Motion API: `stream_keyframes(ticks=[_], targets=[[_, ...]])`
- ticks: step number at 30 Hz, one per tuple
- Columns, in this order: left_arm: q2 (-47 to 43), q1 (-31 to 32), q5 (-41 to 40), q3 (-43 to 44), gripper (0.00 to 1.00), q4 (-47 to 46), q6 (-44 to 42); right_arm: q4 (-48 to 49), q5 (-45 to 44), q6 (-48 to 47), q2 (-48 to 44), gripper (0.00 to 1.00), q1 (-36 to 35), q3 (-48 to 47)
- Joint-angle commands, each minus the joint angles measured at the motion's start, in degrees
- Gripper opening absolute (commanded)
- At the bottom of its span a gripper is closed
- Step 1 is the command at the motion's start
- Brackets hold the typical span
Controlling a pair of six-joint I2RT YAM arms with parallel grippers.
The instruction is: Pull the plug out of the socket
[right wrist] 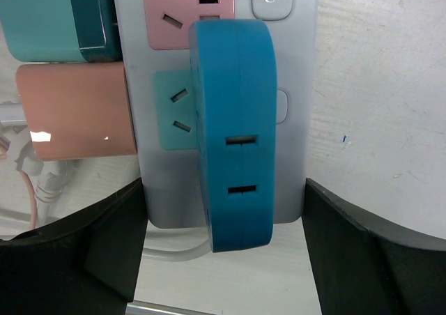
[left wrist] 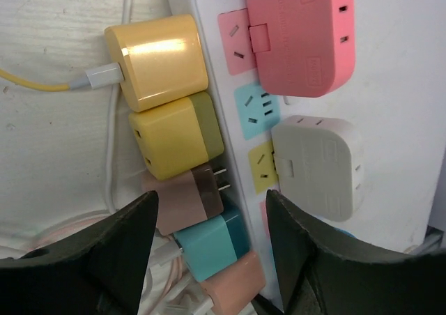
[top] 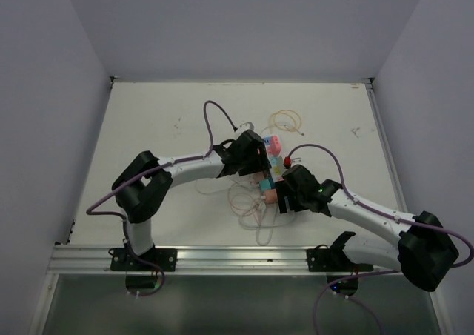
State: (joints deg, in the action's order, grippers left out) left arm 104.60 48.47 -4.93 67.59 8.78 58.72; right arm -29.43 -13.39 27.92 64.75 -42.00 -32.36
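The socket point(left wrist: 224, 85) is a long white power strip with pastel outlet faces; it shows mid-table in the top view point(top: 272, 144). Several cube plugs sit along its side: yellow point(left wrist: 157, 60), olive-yellow point(left wrist: 174, 137), pink-brown point(left wrist: 185, 200) with its prongs partly showing, teal point(left wrist: 212, 249) and salmon point(left wrist: 237, 287). A pink adapter point(left wrist: 300, 36) and a white adapter point(left wrist: 317, 162) sit on top. My left gripper point(left wrist: 210, 205) is open, straddling the pink-brown and teal plugs. My right gripper point(right wrist: 224, 189) is closed on the strip's end point(right wrist: 293, 155), where a blue adapter point(right wrist: 233, 141) is plugged in.
Thin white and pink cords point(top: 248, 201) coil on the table in front of the strip. A yellow cable point(top: 287, 120) loops behind it. White walls enclose the table on three sides, and a metal rail point(top: 222, 257) runs along the near edge.
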Motion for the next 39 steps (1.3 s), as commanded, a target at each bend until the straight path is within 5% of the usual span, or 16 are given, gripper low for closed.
stream_keyframes(ticks=[1,34,39], targets=[[3.4,1.6,-8.2,4.9,0.66,12.6,2.5,4.3,-0.9,2.0,-1.5,0.01,-0.1,-0.4],[7.7,4.7,-11.5,9.0,0.69,13.3,9.3,5.1,-0.3,2.0,-1.5,0.01,-0.1,0.3],[10.2,5.3,-12.6,11.2,0.61,16.4,9.6,5.0,-0.6,2.2,-1.5,0.01,-0.1,0.2]])
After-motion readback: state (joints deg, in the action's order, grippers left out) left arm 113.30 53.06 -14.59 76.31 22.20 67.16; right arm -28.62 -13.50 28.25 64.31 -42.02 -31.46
